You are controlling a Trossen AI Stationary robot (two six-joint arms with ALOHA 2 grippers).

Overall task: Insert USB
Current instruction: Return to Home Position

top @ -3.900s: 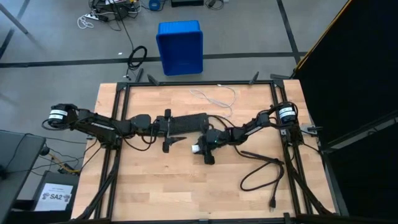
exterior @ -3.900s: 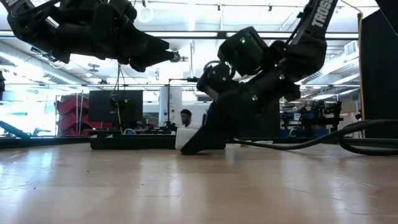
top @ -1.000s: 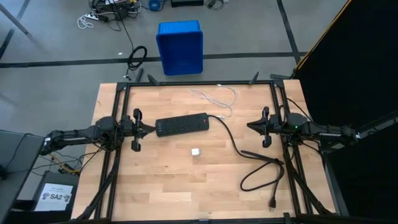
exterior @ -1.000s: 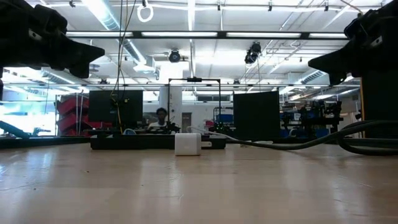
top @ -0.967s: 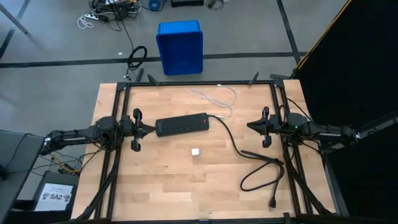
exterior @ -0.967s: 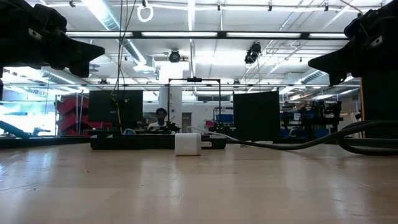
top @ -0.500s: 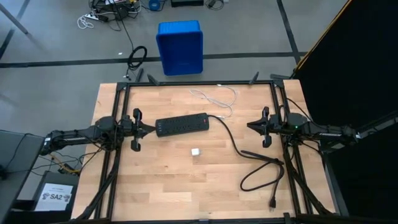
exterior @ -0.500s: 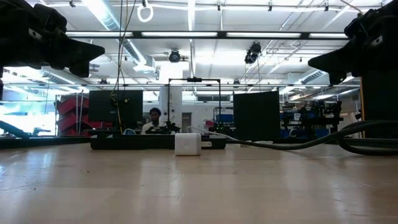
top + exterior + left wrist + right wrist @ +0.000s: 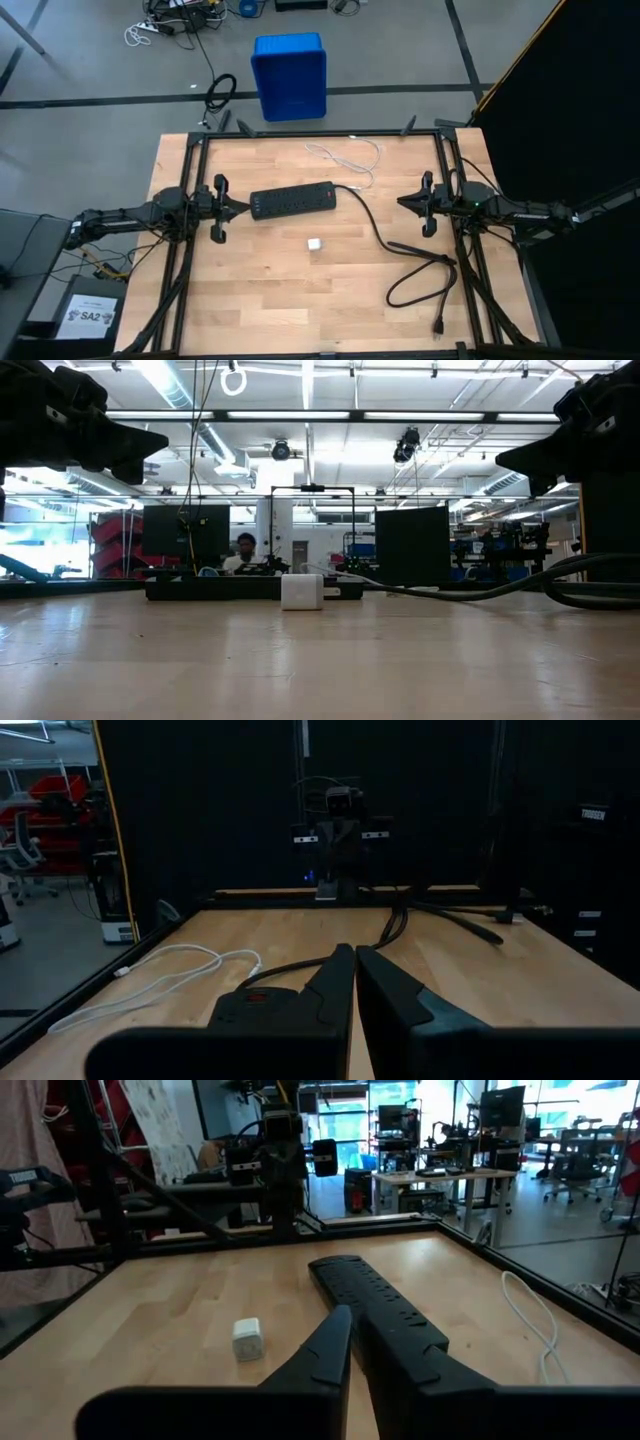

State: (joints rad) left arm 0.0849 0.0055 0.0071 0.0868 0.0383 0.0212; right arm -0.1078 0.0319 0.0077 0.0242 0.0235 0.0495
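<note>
The USB, a thin white cable, lies loose in curls on the wood near the table's far edge; it also shows in the left wrist view and the right wrist view. A small white cube rests on the table near its middle, in front of the black power strip. My left gripper hovers shut at the table's left side, pointing at the strip's left end. My right gripper hovers shut at the right side, pointing toward the table's middle.
The power strip's thick black cord runs right and loops toward the near right corner, its plug by the near edge. A blue bin stands on the floor beyond the far edge. A person sits far behind the table.
</note>
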